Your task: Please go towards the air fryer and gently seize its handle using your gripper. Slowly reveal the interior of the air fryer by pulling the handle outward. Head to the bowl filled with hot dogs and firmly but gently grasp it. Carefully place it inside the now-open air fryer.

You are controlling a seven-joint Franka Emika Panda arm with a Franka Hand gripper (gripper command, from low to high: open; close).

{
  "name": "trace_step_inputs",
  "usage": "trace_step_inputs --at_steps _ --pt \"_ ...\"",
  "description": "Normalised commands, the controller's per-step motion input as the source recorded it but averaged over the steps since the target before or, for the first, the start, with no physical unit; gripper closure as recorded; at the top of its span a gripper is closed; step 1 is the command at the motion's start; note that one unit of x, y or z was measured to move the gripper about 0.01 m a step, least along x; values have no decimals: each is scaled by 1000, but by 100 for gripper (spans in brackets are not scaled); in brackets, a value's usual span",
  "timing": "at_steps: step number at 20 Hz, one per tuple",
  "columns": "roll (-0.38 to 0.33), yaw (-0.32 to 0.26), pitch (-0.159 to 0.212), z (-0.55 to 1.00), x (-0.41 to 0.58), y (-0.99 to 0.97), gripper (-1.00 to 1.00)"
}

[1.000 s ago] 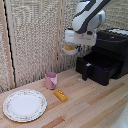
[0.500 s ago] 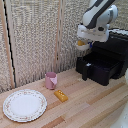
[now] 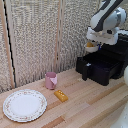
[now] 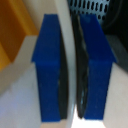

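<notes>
The surface (image 3: 95, 102) was pale wood with long plank seams, backed by a woven, reed-like screen (image 3: 40, 40). At the exterior view's right stood the air fryer (image 3: 111, 57), a boxy glossy black appliance, its drawer (image 3: 100, 65) pulled out with the handle (image 3: 84, 71) a short dark bar jutting from the drawer front. Above the open drawer hung the white and black arm (image 3: 107, 17), smooth and rounded. On the exterior view's left lay a large round plate (image 3: 24, 105), cream with a patterned rim. Near it stood a small pink cup (image 3: 50, 80), and just beside that lay a rectangular orange-yellow block (image 3: 61, 95). The bowl (image 3: 90, 47), small, round and white, was held in the air over the drawer, with yellow-orange hot dogs (image 3: 90, 44) showing inside. The pincer (image 4: 71, 70) was clamped on the bowl's thin white rim, its flat blue fingers (image 4: 49, 65) pressed to either side.
</notes>
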Motion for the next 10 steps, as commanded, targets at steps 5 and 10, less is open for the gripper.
trace_step_inputs --at_steps 5,10 --pt "74 -37 0 -391 335 -342 100" --pt "41 -44 6 -321 247 -244 100"
